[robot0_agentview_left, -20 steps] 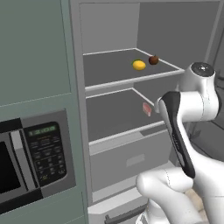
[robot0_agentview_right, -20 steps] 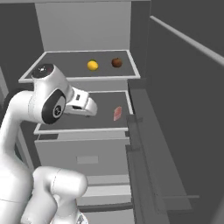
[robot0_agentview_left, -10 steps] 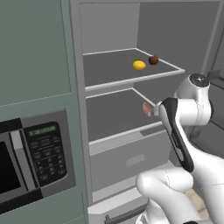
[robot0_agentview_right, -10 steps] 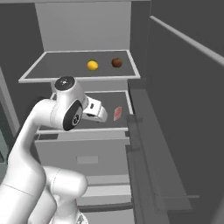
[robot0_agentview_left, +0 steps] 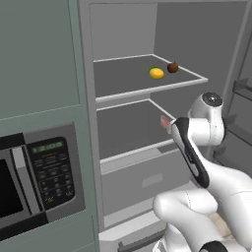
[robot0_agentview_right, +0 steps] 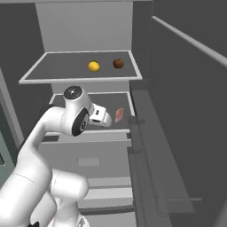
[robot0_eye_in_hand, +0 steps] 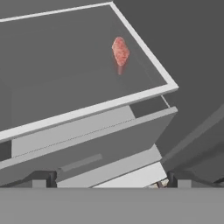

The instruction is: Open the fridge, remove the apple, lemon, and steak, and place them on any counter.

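Observation:
The fridge (robot0_agentview_left: 123, 29) stands open. On its upper shelf lie the yellow lemon (robot0_agentview_left: 156, 73) (robot0_agentview_right: 94, 66) and, just right of it, the dark red apple (robot0_agentview_left: 173, 67) (robot0_agentview_right: 118, 63). The pinkish steak (robot0_agentview_right: 119, 115) (robot0_eye_in_hand: 120, 51) rests near the middle of the lower shelf's right edge. My gripper (robot0_eye_in_hand: 111, 180) (robot0_agentview_right: 106, 119) is open and empty. It hangs in front of the lower shelf, a little short and left of the steak, and points at the shelf edge and the drawer (robot0_eye_in_hand: 87, 144) below. The counter is out of view.
A grey-green cabinet with a microwave (robot0_agentview_left: 29, 177) stands directly left of the fridge. The open fridge door (robot0_agentview_right: 186, 111), with its door shelves, stretches along the right side, close to the arm.
The arm has bent lower, and the hand has moved down and in towards the lower shelf, closer to the steak. The jaws stay open. The fruit and the steak have not moved.

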You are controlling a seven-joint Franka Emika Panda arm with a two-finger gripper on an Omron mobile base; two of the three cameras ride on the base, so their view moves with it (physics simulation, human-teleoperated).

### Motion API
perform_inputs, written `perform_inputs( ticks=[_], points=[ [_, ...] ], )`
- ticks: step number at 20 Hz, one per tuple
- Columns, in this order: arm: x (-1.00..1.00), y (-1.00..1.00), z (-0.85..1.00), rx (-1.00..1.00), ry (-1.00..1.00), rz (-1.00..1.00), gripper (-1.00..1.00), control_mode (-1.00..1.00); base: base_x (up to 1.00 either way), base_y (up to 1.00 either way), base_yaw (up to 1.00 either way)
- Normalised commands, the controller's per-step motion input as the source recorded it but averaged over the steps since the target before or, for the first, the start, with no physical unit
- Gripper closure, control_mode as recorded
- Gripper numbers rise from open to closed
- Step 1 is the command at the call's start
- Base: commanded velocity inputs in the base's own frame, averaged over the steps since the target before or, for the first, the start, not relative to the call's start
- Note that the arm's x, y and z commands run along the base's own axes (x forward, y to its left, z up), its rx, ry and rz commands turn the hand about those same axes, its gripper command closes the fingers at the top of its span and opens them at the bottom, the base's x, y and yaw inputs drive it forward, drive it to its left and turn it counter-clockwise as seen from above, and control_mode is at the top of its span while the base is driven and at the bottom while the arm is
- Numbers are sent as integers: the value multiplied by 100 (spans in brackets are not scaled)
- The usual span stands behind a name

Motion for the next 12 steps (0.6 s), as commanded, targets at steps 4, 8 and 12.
perform_inputs(
  ticks=[4, 8, 12],
  points=[
    [51, -1, -14, 0, 2, 0, -100, -100, 0, 0, 0],
    [59, -8, -8, 0, 5, 0, -100, -100, 0, 0, 0],
    [52, -13, -5, 0, 10, 0, -100, -100, 0, 0, 0]
  ],
)
